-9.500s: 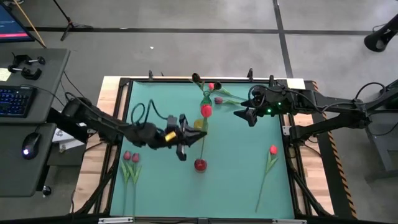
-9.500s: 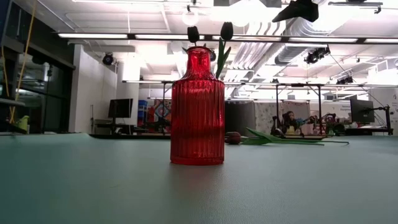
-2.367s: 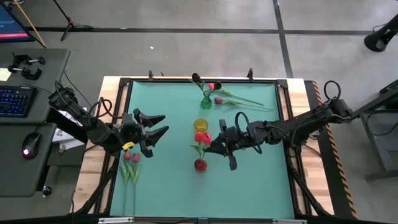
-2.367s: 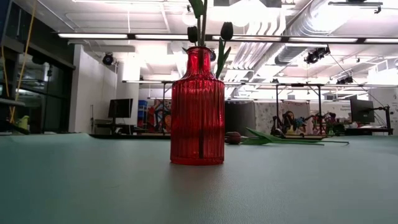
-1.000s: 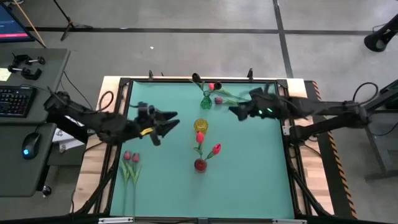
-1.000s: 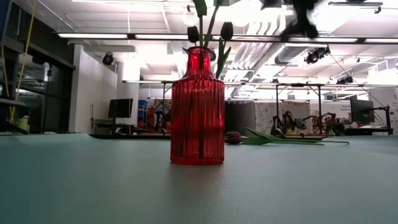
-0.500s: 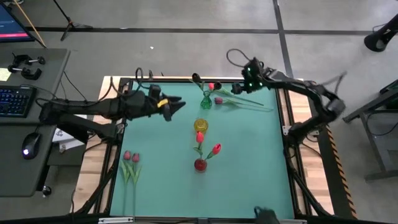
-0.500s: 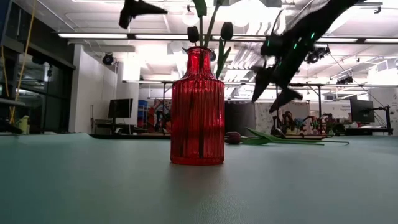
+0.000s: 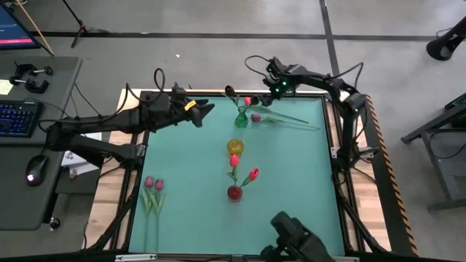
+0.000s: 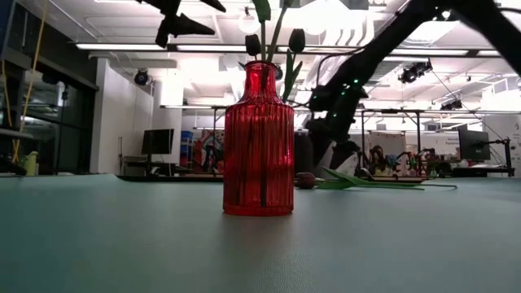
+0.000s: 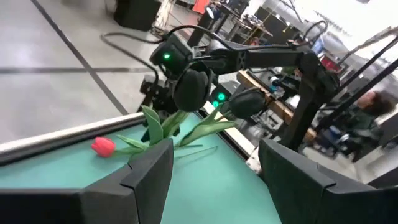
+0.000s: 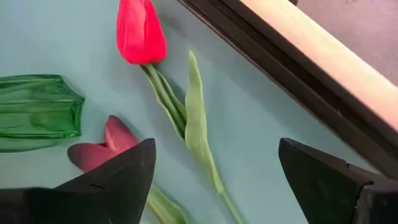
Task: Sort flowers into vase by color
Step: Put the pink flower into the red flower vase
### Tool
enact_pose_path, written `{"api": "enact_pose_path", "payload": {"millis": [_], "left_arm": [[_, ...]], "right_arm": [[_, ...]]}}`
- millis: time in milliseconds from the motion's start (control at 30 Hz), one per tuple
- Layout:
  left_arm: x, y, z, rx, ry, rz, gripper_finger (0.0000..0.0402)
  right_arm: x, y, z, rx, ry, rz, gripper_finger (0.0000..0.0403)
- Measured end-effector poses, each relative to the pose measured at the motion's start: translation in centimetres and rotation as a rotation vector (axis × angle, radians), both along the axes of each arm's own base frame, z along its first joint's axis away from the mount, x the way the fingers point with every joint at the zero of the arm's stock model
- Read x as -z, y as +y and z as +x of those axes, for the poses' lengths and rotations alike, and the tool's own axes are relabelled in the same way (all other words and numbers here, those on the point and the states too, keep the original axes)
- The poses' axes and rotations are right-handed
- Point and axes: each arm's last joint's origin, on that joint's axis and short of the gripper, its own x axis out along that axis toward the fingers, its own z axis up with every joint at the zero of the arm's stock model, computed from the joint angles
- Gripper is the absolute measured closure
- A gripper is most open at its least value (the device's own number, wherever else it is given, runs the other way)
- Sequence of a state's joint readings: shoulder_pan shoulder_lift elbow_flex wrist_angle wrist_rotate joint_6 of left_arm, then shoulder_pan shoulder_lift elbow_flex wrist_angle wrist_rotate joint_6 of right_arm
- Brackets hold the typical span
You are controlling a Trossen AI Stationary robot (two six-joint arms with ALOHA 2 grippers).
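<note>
Nearest me, two pink tulips (image 9: pixel 153 183) lie loose by the table's (image 9: pixel 291 189) left edge, not yet sorted. Mid-table, I see the red vase (image 9: pixel 234 193) holding two red tulips (image 9: pixel 252 175); the yellow vase (image 9: pixel 234 146) beyond it looks empty. At the far edge the green vase (image 9: pixel 241 118) holds dark maroon tulips (image 11: pixel 193 87), while a red tulip (image 12: pixel 140 32) and a maroon one (image 12: pixel 102 149) lie beside it. My right gripper (image 9: pixel 271 89) hovers over those, jaws spread and empty; my left gripper (image 9: pixel 201 113) hangs near the far-left corner, spread too. I judge it roughly half done.
</note>
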State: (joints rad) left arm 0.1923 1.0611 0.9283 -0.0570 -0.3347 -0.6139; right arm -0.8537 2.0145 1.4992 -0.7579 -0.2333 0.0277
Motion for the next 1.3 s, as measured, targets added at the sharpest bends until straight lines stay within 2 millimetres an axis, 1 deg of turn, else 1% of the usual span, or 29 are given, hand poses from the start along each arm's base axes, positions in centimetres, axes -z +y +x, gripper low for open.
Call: {"api": "enact_pose_path", "payload": {"millis": [67, 167, 333, 467, 533, 633, 800, 867, 933, 1033, 1067, 1100, 1133, 1233, 1300], "left_arm": [[0.0, 0.1, 0.0, 0.004, 0.026, 0.042, 0.0177], [0.1, 0.1, -0.1, 0.011, 0.057, 0.075, 0.0177], [0.5, 0.1, -0.1, 0.025, 0.131, 0.119, 0.0177], [0.6, 0.3, -0.2, 0.030, 0.176, 0.164, 0.0177], [0.7, 0.5, -0.3, 0.023, 0.185, 0.173, 0.0177], [0.7, 0.9, -0.4, 0.005, 0.188, 0.172, 0.0177], [0.7, 1.5, -0.6, -0.019, 0.190, 0.170, 0.0177], [0.7, 1.6, -0.6, -0.027, 0.191, 0.169, 0.0177], [0.5, 1.7, -0.9, -0.028, 0.183, 0.170, 0.0177], [-0.1, 1.4, -1.5, -0.012, 0.166, 0.195, 0.0177], [-0.3, 1.3, -1.8, -0.010, 0.164, 0.209, 0.0177], [-0.6, 1.2, -2.2, -0.008, 0.162, 0.225, 0.0177], [-0.9, 1.1, -2.5, -0.006, 0.157, 0.241, 0.0177], [-1.7, 0.8, -3.9, -0.004, 0.146, 0.290, 0.0177], [-2.2, 0.6, -4.7, -0.002, 0.144, 0.328, 0.0177]], "right_arm": [[0.3, -0.3, 0.5, -0.010, 0.021, 0.021, 0.0076], [1.2, -0.2, 1.1, -0.026, 0.062, 0.063, 0.0076], [1.7, 1.0, 2.2, -0.063, 0.091, 0.081, 0.0076], [1.7, 1.7, 3.2, -0.102, 0.140, -0.013, 0.0078], [1.9, 1.8, 3.5, -0.101, 0.179, -0.056, 0.0087], [2.6, 1.8, 3.7, -0.090, 0.199, -0.055, 0.0110], [3.9, 1.6, 3.9, -0.042, 0.222, -0.030, 0.0163], [4.1, 1.5, 3.9, -0.039, 0.225, -0.028, 0.0189], [3.8, 1.6, 3.8, -0.032, 0.226, -0.031, 0.0227], [2.4, 2.0, 3.4, -0.030, 0.222, -0.038, 0.0315], [1.2, 2.0, 3.2, -0.034, 0.202, -0.059, 0.0350], [-0.1, 2.1, 2.9, -0.034, 0.170, -0.081, 0.0375], [-1.7, 2.1, 2.5, -0.029, 0.135, -0.100, 0.0388], [-5.9, 2.6, 0.8, -0.001, 0.053, -0.126, 0.0385], [-8.9, 3.5, -0.5, 0.021, -0.017, -0.150, 0.0396]]}}
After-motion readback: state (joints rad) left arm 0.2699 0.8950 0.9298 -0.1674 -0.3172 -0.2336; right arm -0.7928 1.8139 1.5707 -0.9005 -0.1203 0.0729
